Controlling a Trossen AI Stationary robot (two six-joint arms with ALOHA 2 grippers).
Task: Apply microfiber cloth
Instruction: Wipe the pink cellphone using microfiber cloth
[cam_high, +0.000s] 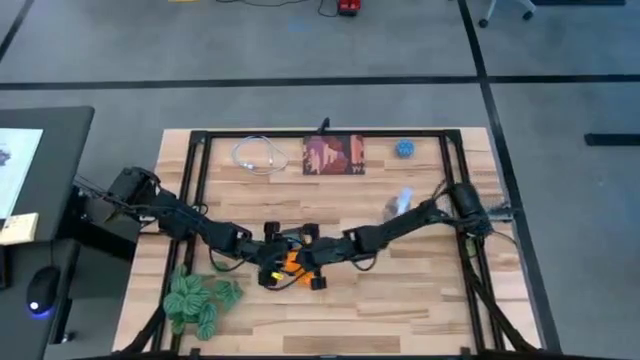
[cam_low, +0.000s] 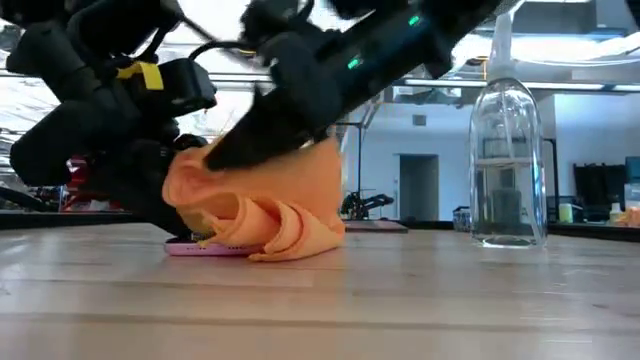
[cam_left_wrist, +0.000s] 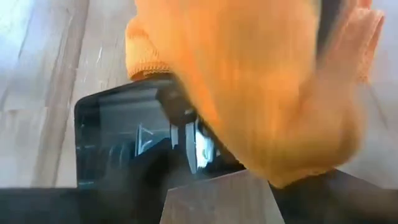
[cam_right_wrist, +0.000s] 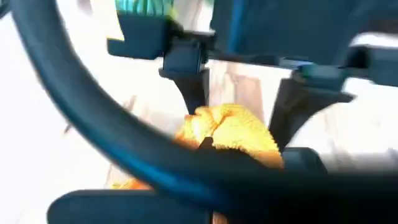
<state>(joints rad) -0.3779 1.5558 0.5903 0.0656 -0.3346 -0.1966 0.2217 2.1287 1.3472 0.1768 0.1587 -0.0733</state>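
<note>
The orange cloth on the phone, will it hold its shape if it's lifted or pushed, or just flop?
Probably floppy: the microfiber cloth already sags in loose folds over the phone. Likely light, since those folds stand up in a soft heap rather than lying flat. Pushed, it would probably bunch up rather than slide as one piece, judging by its crumpled edge on the table.

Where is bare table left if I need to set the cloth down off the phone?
Free: the front right boards, below the right claw, and the strip between the white cable and the left arm. Crowded: the centre, where both claws meet over the microfiber cloth, and the green plant front left.
</note>
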